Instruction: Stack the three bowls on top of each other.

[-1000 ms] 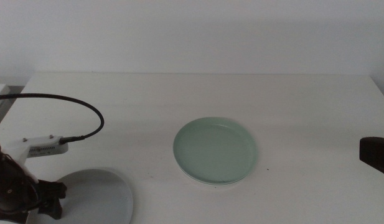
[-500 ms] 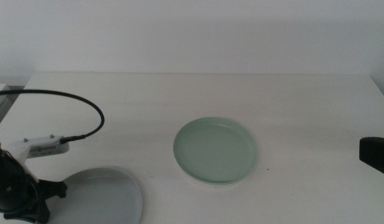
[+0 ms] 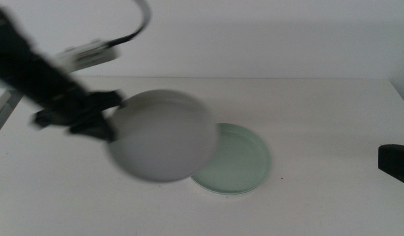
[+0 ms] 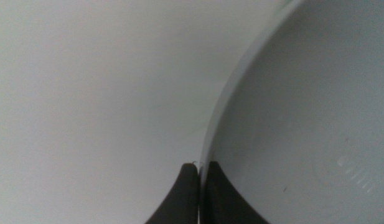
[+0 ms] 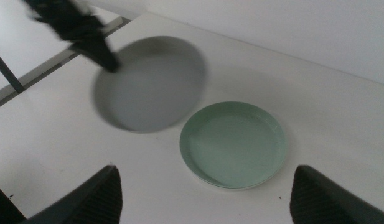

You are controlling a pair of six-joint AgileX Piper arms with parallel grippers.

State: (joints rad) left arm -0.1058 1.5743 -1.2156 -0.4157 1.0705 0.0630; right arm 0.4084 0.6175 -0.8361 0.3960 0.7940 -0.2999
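Left gripper [image 3: 107, 124] pinches the blurred grey bowl [image 3: 164, 134] by its rim, beside the green bowl [image 3: 238, 160]; that thin grip may slip.

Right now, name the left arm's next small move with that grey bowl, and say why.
Probably carry it a little further sideways until centred over the green bowl. The left gripper pinches the grey bowl by its rim, lifted, overlapping only the green one's near edge. The right gripper waits aside, open.
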